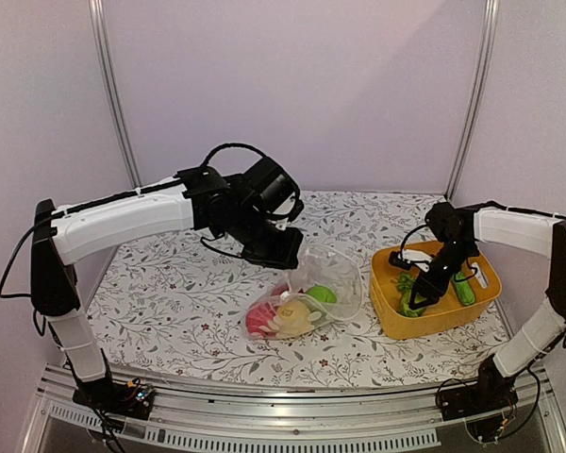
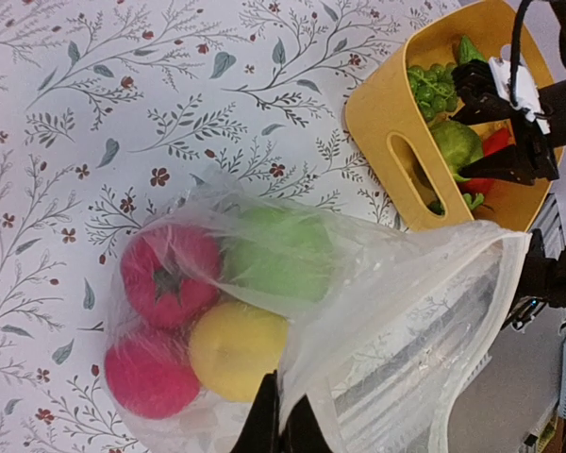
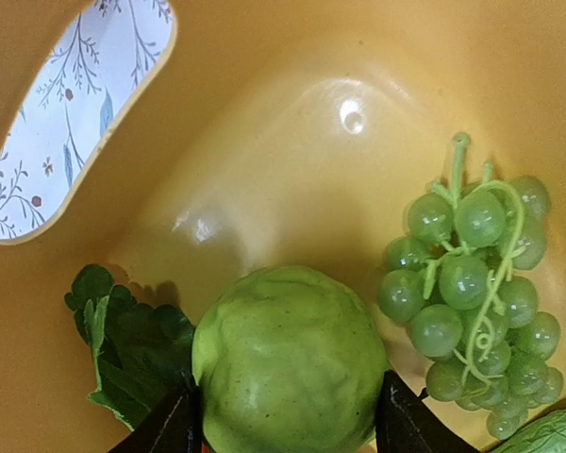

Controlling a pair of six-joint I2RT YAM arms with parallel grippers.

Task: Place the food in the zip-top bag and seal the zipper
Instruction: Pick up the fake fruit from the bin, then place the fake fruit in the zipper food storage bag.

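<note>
Left gripper [image 2: 285, 425] clenched zip-top bag [image 2: 387, 311] rim, mouth facing yellow tub [image 2: 382, 104]; right gripper [image 3: 288, 429] straddled green ball [image 3: 288, 359], grip unclear.

There's a pale lilac back wall [image 1: 358, 85], plain and washed in soft, even light, and two slim metal poles [image 1: 113, 94] climb upright, one at each side of it. Down below, the surface [image 1: 170, 302] wears a white cloth printed with grey-green leafy twigs and tiny red blossoms. Right along its near edge runs a ribbed silver rail [image 1: 292, 420].
</note>
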